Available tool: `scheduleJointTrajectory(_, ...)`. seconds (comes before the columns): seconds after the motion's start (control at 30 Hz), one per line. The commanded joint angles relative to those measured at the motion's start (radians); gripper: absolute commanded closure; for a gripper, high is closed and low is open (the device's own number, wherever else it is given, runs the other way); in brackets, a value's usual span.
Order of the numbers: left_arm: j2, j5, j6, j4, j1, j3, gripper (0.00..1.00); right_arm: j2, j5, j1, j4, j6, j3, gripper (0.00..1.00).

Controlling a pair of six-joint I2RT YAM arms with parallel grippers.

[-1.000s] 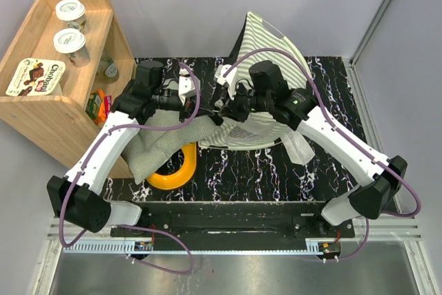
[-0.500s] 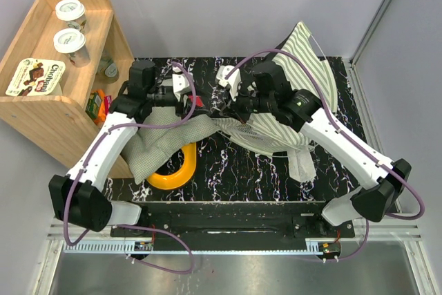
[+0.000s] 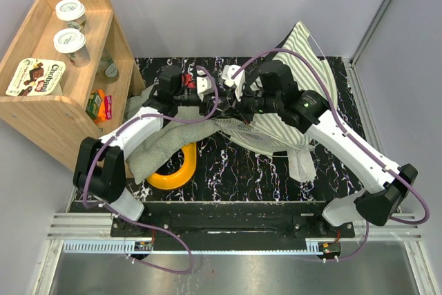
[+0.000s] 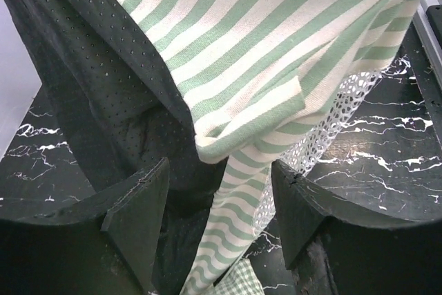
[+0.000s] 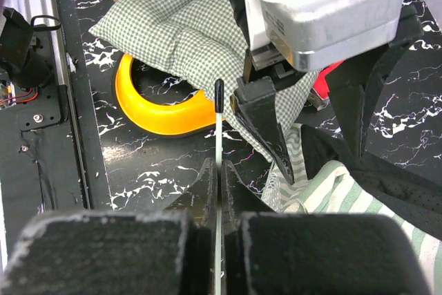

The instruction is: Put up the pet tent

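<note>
The pet tent [image 3: 312, 67] lies slumped at the right of the black marbled table, with its green-and-white stripes and white lace showing. In the left wrist view a strip of its fabric [image 4: 238, 205] hangs between the fingers of my left gripper [image 4: 217, 202], which is open and grips nothing. My right gripper [image 5: 219, 170] is shut on a thin white pole [image 5: 219, 126] with a black tip. The two grippers meet at the tent's left edge, left gripper [image 3: 219, 99] beside right gripper [image 3: 233, 107].
A checked green-and-white cushion [image 3: 155, 144] lies over a yellow ring [image 3: 181, 170] at the left front. A wooden shelf [image 3: 48, 105] with cups and a box stands at the far left. Purple cables loop over both arms.
The left gripper has opened and its arm has swung right to the tent's edge by the right gripper. The tent has tipped from upright over to the right. The right gripper has closed fully.
</note>
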Motion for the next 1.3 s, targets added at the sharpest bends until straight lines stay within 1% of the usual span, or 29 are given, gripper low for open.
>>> scheduleJointTrajectory(0.0, 0.024, 0.009, -0.043, 0.168, -0.014, 0.018, 0.35, -0.02, -0.02, -0.014, -0.033, -0.003, -0.001, 1.0)
scheduleJointTrajectory(0.1, 0.038, 0.026, -0.052, 0.169, -0.024, 0.035, 0.38, -0.016, -0.026, -0.019, -0.036, -0.006, 0.002, 1.0)
scheduleJointTrajectory(0.17, 0.041, 0.035, -0.054, 0.168, -0.027, 0.035, 0.48, -0.018, -0.032, -0.022, -0.036, -0.005, 0.002, 1.0)
scheduleJointTrajectory(0.2, 0.04, 0.037, -0.054, 0.168, -0.028, 0.032, 0.49, -0.018, -0.035, -0.023, -0.036, -0.003, -0.001, 1.0)
scheduleJointTrajectory(0.27, 0.038, 0.041, -0.05, 0.172, -0.028, 0.029, 0.49, -0.019, -0.041, -0.028, -0.038, -0.003, -0.002, 1.0)
scheduleJointTrajectory(0.37, 0.036, 0.03, -0.043, 0.174, -0.028, 0.036, 0.46, -0.023, -0.046, -0.031, -0.045, -0.003, -0.002, 1.0)
scheduleJointTrajectory(0.43, 0.038, 0.035, -0.023, 0.154, -0.03, 0.048, 0.47, -0.027, -0.047, -0.033, -0.045, -0.002, -0.004, 1.0)
scheduleJointTrajectory(0.47, 0.04, 0.043, -0.023, 0.146, -0.03, 0.05, 0.5, -0.029, -0.046, -0.034, -0.045, -0.002, -0.005, 1.0)
scheduleJointTrajectory(0.6, 0.032, 0.069, -0.046, 0.12, -0.033, 0.058, 0.88, -0.036, -0.041, -0.036, -0.045, -0.002, -0.007, 1.0)
scheduleJointTrajectory(0.67, 0.026, 0.09, -0.05, 0.088, -0.033, 0.065, 1.0, -0.038, -0.034, -0.039, -0.048, 0.001, -0.008, 1.0)
scheduleJointTrajectory(0.7, 0.02, 0.095, -0.044, 0.061, -0.033, 0.074, 1.0, -0.036, -0.028, -0.042, -0.048, 0.004, -0.01, 1.0)
scheduleJointTrajectory(0.77, 0.007, 0.08, 0.004, -0.057, -0.03, 0.108, 1.0, -0.041, -0.011, -0.048, -0.054, 0.009, -0.015, 1.0)
scheduleJointTrajectory(0.87, -0.026, -0.006, 0.092, -0.212, -0.013, 0.133, 1.0, -0.052, 0.024, -0.076, -0.071, 0.046, -0.022, 1.0)
scheduleJointTrajectory(0.93, -0.065, -0.049, 0.121, -0.262, 0.015, 0.127, 1.0, -0.049, 0.06, -0.102, -0.108, 0.073, -0.022, 1.0)
scheduleJointTrajectory(1.03, -0.098, -0.051, 0.132, -0.329, 0.068, 0.143, 1.0, -0.018, 0.117, -0.119, -0.185, 0.101, -0.027, 1.0)
scheduleJointTrajectory(1.13, -0.129, -0.066, 0.172, -0.409, 0.076, 0.168, 1.0, 0.014, 0.123, -0.119, -0.208, 0.121, -0.044, 1.0)
scheduleJointTrajectory(1.27, -0.149, -0.085, 0.219, -0.492, 0.078, 0.17, 1.0, 0.016, 0.131, -0.126, -0.206, 0.126, -0.053, 1.0)
